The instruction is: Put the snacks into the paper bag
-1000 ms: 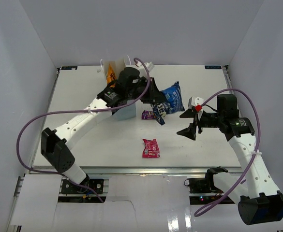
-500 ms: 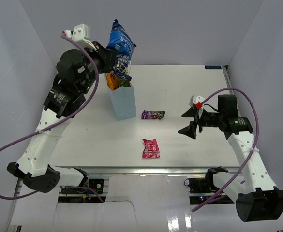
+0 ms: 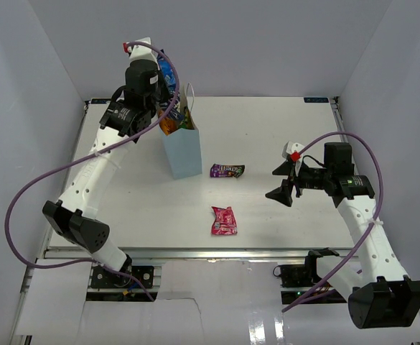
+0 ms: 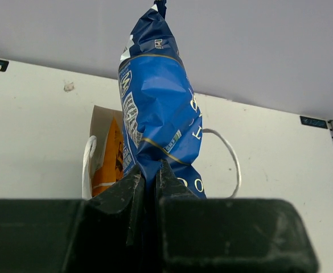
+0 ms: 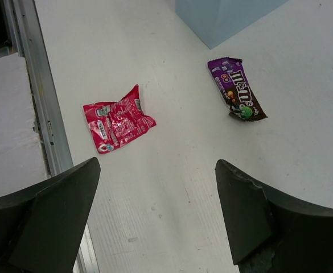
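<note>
The pale-blue paper bag [image 3: 184,152] stands upright at the back left, with an orange chip bag [image 3: 166,127] sticking out of its top. My left gripper [image 3: 158,88] is shut on the dark blue candy bag [image 3: 169,72] and holds it hanging above the bag's mouth. In the left wrist view the dark blue candy bag [image 4: 157,114] is pinched at its lower end, with the orange chip bag [image 4: 108,153] behind it. A purple packet [image 3: 227,170] and a pink-red packet [image 3: 224,220] lie on the table. My right gripper [image 3: 281,183] is open and empty, to their right. A yellow-green bag shows in the paper bag's mouth, but no teal bag shows.
White walls close in the table on the left, back and right. The bag's thin white string handles [image 4: 227,152] stand up by the dark blue candy bag. In the right wrist view the pink-red packet [image 5: 118,119], the purple packet [image 5: 238,96] and a corner of the paper bag [image 5: 223,17] show.
My left gripper lifted the dark blue candy bag from right of the paper bag, swung it high to the back left, and now holds it lower over the bag's mouth. The right arm barely moved.
</note>
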`<state>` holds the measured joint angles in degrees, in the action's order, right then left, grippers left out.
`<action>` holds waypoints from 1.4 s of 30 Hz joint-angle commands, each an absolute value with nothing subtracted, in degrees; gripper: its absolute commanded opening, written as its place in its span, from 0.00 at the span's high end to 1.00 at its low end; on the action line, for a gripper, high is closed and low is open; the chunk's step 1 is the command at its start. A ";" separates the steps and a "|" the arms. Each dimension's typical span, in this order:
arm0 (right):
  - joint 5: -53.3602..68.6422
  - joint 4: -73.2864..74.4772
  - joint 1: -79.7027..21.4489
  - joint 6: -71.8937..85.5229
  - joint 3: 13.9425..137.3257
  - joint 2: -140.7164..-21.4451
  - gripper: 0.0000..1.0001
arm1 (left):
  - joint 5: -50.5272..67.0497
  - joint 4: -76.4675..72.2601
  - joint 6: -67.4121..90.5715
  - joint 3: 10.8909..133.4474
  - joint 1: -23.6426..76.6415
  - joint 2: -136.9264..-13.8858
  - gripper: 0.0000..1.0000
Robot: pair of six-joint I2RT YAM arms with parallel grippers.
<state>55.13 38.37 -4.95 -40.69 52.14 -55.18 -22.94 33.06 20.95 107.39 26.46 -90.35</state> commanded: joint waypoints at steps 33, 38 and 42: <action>56.34 34.72 -2.72 -39.55 50.01 -55.99 0.12 | -5.45 36.38 18.90 106.26 20.83 -93.95 0.93; 56.69 34.45 -2.64 -39.55 50.45 -56.51 0.12 | -5.71 38.14 19.25 108.45 20.83 -94.83 0.40; 56.87 33.84 -2.64 -39.38 50.27 -56.86 0.12 | -5.54 39.29 19.34 110.74 20.83 -95.01 0.22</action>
<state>55.09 35.79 -2.94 -39.59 50.02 -56.64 -6.35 38.04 19.16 107.33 20.95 -95.59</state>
